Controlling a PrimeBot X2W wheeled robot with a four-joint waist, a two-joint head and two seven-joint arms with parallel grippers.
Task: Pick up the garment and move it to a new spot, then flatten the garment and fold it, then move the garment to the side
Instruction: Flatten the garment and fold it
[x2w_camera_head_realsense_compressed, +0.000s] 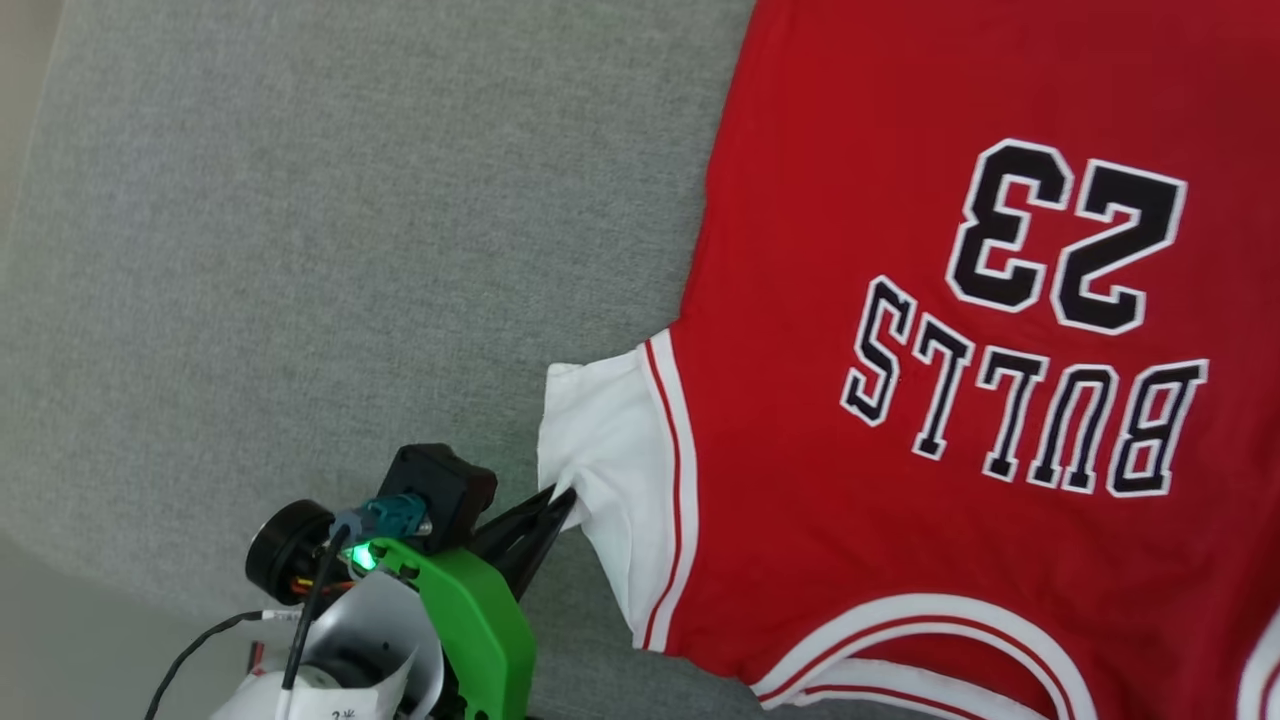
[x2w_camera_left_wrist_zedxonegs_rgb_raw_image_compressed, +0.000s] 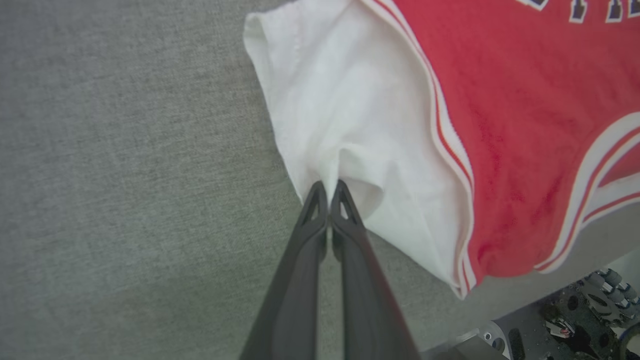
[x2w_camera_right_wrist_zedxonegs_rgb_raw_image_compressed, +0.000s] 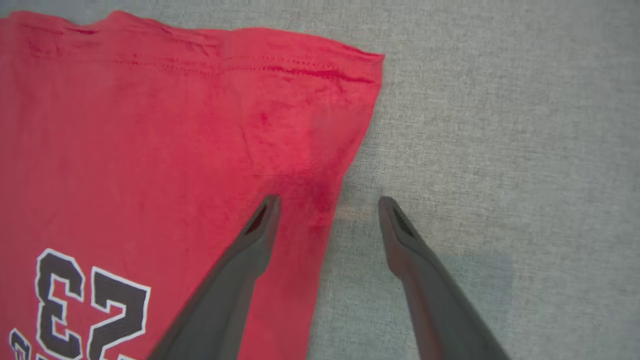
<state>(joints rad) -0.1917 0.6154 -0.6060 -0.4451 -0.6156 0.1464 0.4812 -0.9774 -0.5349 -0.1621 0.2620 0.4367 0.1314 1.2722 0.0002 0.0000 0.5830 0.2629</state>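
The garment (x2w_camera_head_realsense_compressed: 900, 330) is a red jersey T-shirt lying spread on the grey table, lettering and "23" face up. Its white sleeve (x2w_camera_head_realsense_compressed: 610, 450) points toward my left arm. My left gripper (x2w_camera_head_realsense_compressed: 565, 500) is shut on the edge of that sleeve (x2w_camera_left_wrist_zedxonegs_rgb_raw_image_compressed: 350, 135), the two dark fingers pressed together at a pinched fold (x2w_camera_left_wrist_zedxonegs_rgb_raw_image_compressed: 330, 187). In the right wrist view my right gripper (x2w_camera_right_wrist_zedxonegs_rgb_raw_image_compressed: 327, 205) stands open above the garment's side edge (x2w_camera_right_wrist_zedxonegs_rgb_raw_image_compressed: 330, 200), one finger (x2w_camera_right_wrist_zedxonegs_rgb_raw_image_compressed: 260, 225) over the red cloth (x2w_camera_right_wrist_zedxonegs_rgb_raw_image_compressed: 175, 140) and the other over bare table. Nothing lies between its fingers.
Grey cloth-covered table (x2w_camera_head_realsense_compressed: 300, 250) stretches wide to the left of the garment. The table's near edge runs close to the garment's collar trim (x2w_camera_left_wrist_zedxonegs_rgb_raw_image_compressed: 550, 280), with robot base parts (x2w_camera_left_wrist_zedxonegs_rgb_raw_image_compressed: 590, 310) below it.
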